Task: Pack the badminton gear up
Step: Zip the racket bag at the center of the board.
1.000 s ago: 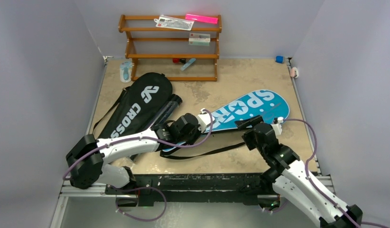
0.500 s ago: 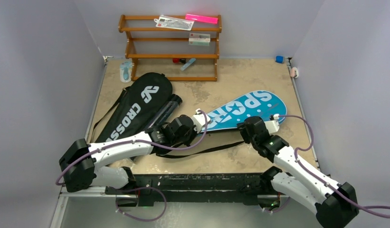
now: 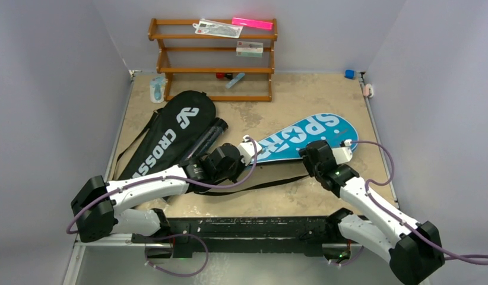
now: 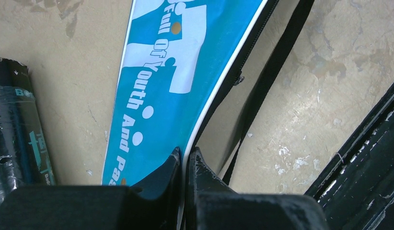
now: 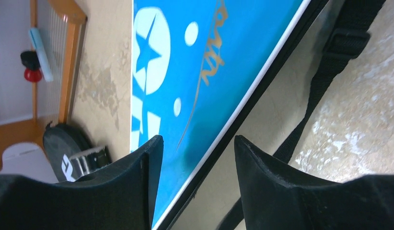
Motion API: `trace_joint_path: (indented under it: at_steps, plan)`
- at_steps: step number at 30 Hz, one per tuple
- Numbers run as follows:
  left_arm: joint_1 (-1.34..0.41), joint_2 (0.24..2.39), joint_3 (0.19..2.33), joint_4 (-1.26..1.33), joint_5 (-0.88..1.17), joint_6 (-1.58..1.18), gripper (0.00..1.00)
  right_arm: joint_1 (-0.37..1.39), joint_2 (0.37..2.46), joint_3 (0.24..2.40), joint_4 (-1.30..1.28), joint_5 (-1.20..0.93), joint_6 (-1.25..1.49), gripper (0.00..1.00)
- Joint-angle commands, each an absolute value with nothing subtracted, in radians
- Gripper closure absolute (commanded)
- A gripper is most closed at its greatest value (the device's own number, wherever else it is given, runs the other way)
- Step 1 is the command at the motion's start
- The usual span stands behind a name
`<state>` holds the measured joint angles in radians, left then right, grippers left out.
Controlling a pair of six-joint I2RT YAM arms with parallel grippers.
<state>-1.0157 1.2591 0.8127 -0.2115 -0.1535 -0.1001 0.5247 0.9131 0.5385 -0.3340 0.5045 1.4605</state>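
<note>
Left end effector [image 4: 184,157] pinches the blue "SPORT" racket cover [image 3: 301,135] by its edge on the tabletop [image 3: 301,98]; right end effector [image 5: 197,143], half open, straddles that edge, having dropped closer than a second ago.

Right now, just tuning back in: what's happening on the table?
The left gripper is pinched shut on the white-piped edge of the flat blue SPORT racket cover, near its narrow end. The right gripper stands open astride the same edge farther along, not closed on it. The black CROSSWAY racket cover and long black tube lie untouched to the left.
</note>
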Motion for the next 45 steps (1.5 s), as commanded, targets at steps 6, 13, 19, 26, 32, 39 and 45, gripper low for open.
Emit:
trace_joint_path:
  at_steps: [6, 13, 19, 26, 32, 39, 45]
  plan:
    - [-1.009, 1.210, 0.814, -0.144, -0.184, -0.104, 1.00, 0.340, 0.946, 0.494, -0.243, 0.464, 1.359, 0.43]
    - [-1.000, 1.221, 0.786, -0.112, -0.191, -0.103, 1.00, 0.277, 0.949, 0.502, -0.222, 0.414, 1.274, 0.80]
    - [-0.907, 1.292, 0.710, 0.141, -0.157, -0.106, 1.00, 0.276, 0.865, 0.531, -0.315, 0.447, 1.248, 1.00]
    - [-0.831, 1.525, 0.935, 0.120, -0.088, -0.116, 0.82, 0.277, 0.766, 0.550, -0.394, 0.431, 1.280, 1.00]
    - [-0.833, 1.495, 0.973, 0.071, 0.006, -0.198, 0.54, 0.276, 0.811, 0.568, -0.380, 0.407, 1.302, 1.00]
    - [-0.903, 1.320, 0.863, 0.002, 0.017, -0.420, 0.50, 0.277, 0.909, 0.622, -0.396, 0.402, 1.321, 1.00]
    - [-1.072, 1.287, 0.840, 0.039, -0.167, -0.601, 0.57, 0.277, 0.915, 0.619, -0.362, 0.368, 1.326, 1.00]
